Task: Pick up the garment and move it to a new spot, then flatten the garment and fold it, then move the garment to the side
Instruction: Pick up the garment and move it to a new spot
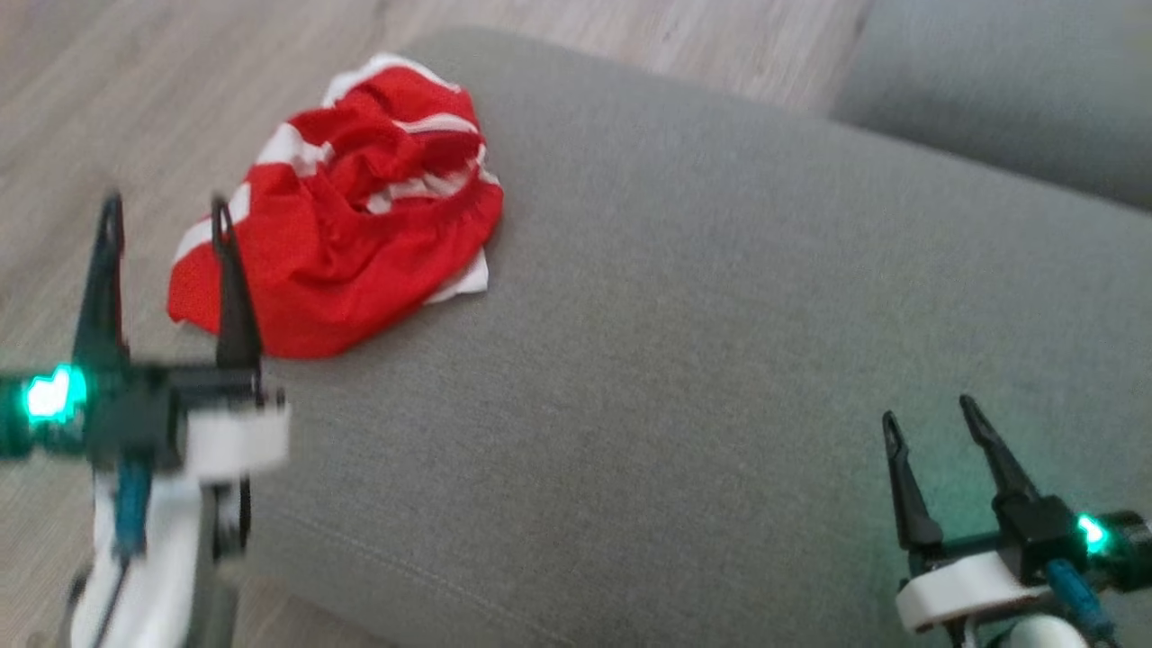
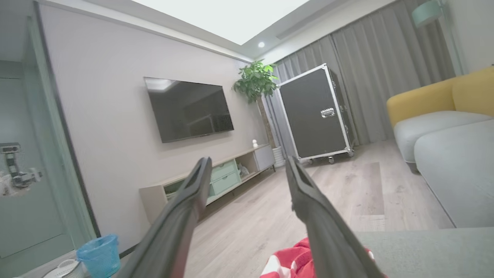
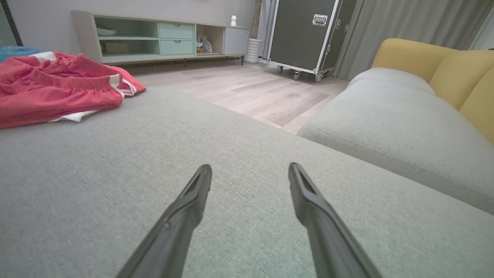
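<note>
The garment [image 1: 351,207] is a crumpled red piece with white stripes, lying bunched at the far left corner of a grey cushion [image 1: 684,342]. My left gripper [image 1: 164,211] hovers open at the cushion's left edge, its right finger in front of the garment's near left part. In the left wrist view a scrap of the garment [image 2: 287,262] shows low between the open fingers. My right gripper [image 1: 931,409] stands open and empty over the cushion's near right part. From the right wrist the garment [image 3: 58,87] lies far off to the left.
Wooden floor [image 1: 108,108] runs left of and beyond the cushion. A second grey cushion [image 1: 1008,99] sits at the far right, with a yellow sofa back [image 3: 444,69] behind it. A black wheeled case [image 2: 314,114], a TV cabinet [image 3: 162,38] and a blue bin [image 2: 99,256] stand across the room.
</note>
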